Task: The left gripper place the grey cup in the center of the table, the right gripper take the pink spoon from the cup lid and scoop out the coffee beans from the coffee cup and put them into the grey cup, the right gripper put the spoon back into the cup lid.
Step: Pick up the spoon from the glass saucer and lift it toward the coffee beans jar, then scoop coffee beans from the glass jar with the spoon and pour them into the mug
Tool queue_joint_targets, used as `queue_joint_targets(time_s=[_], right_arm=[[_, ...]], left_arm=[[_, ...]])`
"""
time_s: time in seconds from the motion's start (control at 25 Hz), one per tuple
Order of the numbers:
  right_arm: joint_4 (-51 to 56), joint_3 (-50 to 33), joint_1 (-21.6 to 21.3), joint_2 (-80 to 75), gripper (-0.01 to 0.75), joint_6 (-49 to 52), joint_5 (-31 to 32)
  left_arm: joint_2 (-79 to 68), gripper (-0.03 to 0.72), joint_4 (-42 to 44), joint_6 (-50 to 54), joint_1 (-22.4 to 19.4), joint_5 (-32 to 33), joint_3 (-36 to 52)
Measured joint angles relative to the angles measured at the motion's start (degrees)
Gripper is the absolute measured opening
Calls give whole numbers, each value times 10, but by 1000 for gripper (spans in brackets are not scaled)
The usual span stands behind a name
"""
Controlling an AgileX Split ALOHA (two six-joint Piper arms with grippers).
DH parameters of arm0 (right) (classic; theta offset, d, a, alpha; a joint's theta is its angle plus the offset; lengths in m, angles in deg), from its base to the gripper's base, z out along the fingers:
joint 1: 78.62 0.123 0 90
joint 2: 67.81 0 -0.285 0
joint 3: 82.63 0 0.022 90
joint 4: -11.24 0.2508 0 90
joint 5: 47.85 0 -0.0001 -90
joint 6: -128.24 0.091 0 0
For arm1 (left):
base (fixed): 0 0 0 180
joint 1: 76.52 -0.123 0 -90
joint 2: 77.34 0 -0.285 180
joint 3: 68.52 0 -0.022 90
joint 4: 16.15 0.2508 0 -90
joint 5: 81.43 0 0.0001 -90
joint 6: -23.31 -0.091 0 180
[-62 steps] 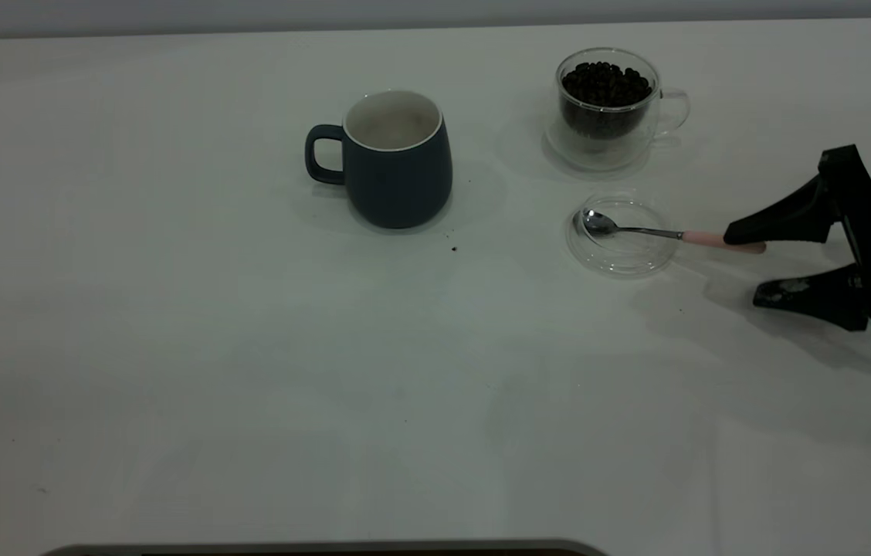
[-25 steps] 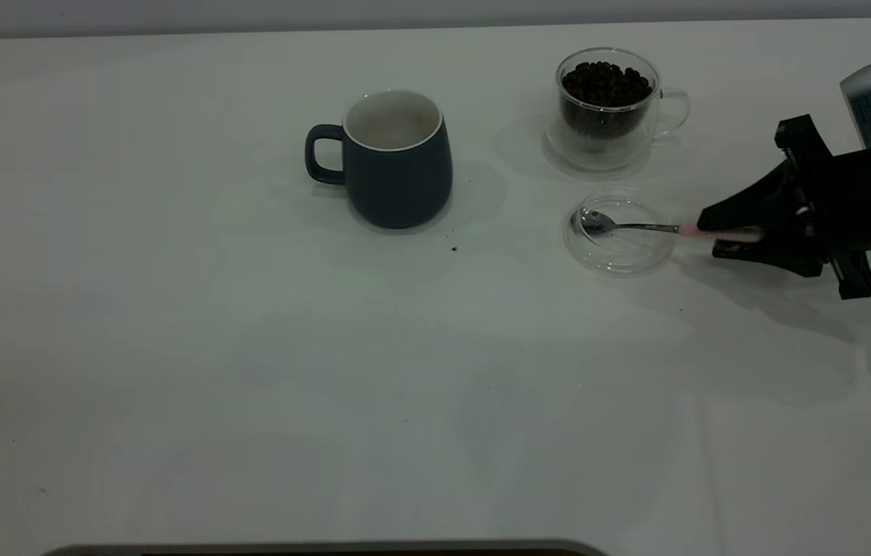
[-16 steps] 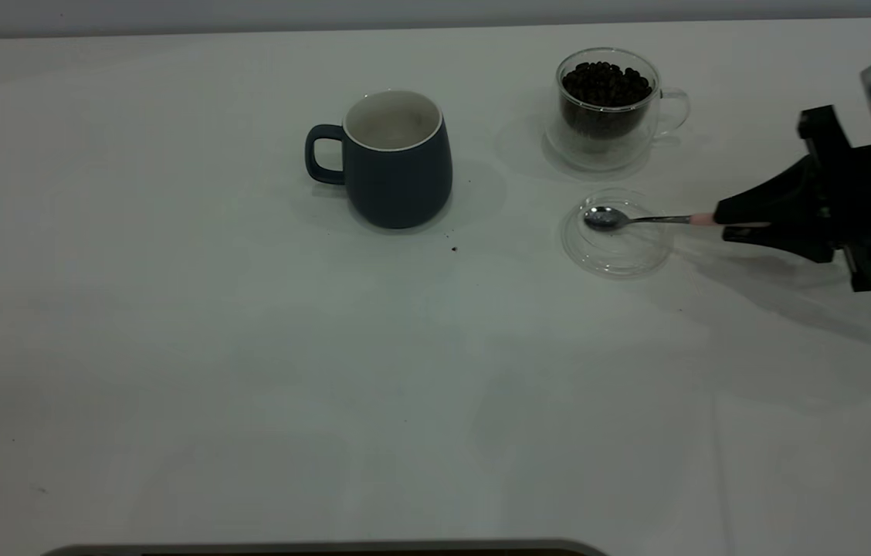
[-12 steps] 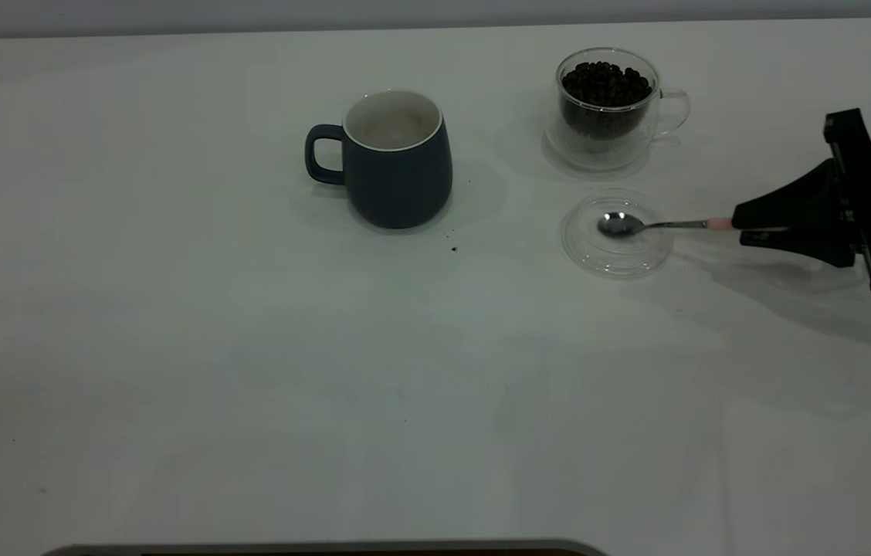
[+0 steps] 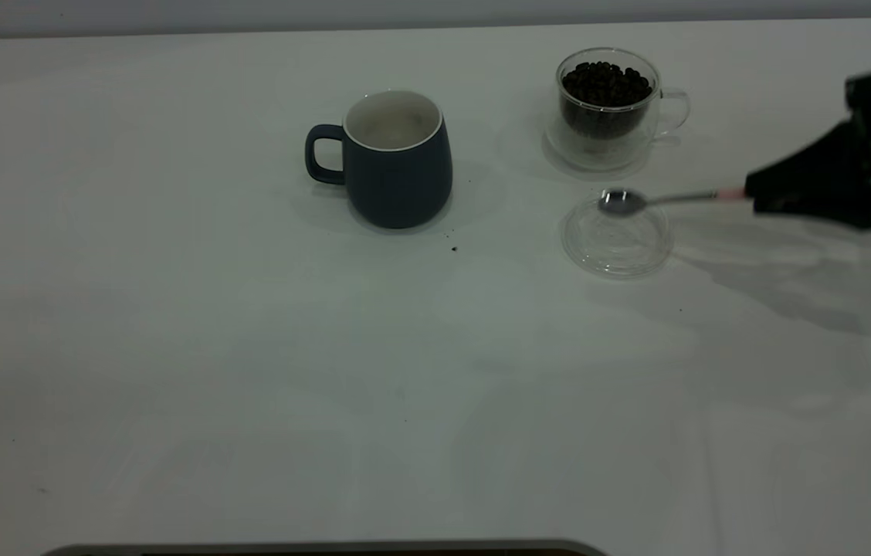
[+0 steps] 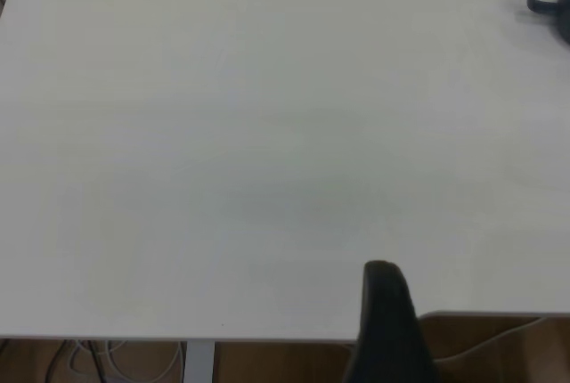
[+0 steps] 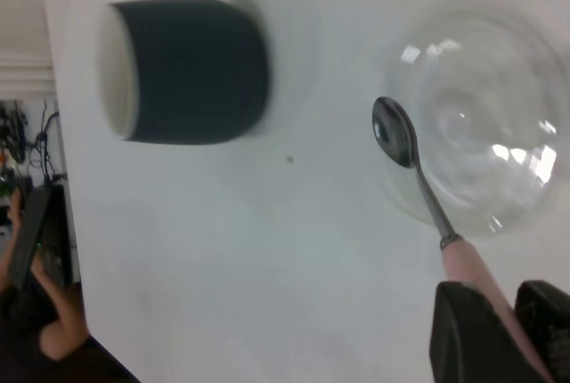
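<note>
Exterior view. The white desk carried two vessels. The grey cup stood upright in the far middle of the desk, its handle turned to the left and its white inside showing no beans. To its right, at the far right of the desk, stood the clear coffee cup, upright and heaped with dark beans, its small handle turned to the right. Just nearer than the coffee cup the glass lid lay flat on the desk, apart from the cup. A few dark specks lay on the desk between the grey cup and the lid.

The right gripper reached in from the right edge, its jaws closed narrowly on the pink handle of the spoon. The spoon was held roughly level, pointing left, with its metal bowl over the far rim of the lid and raised clear of it; the bowl carried no beans.

Right wrist view. The jaws clamped the pink handle of the spoon; beyond lay the lid and the grey cup. A person's arm showed past the desk edge.

Left wrist view. The left gripper hung at the desk's left edge, well away from the vessels; only one finger showed, but its jaws were wide open.
</note>
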Motion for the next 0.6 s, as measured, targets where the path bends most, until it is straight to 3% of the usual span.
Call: queue_joint_targets(time_s=[0.32, 0.6], right_arm=[[-29, 3, 0, 129, 108, 29, -51], [-82, 102, 11, 128, 107, 90, -75]], left_arm=[[0, 565, 0, 0, 0, 0, 0], [0, 565, 0, 0, 0, 0, 0]])
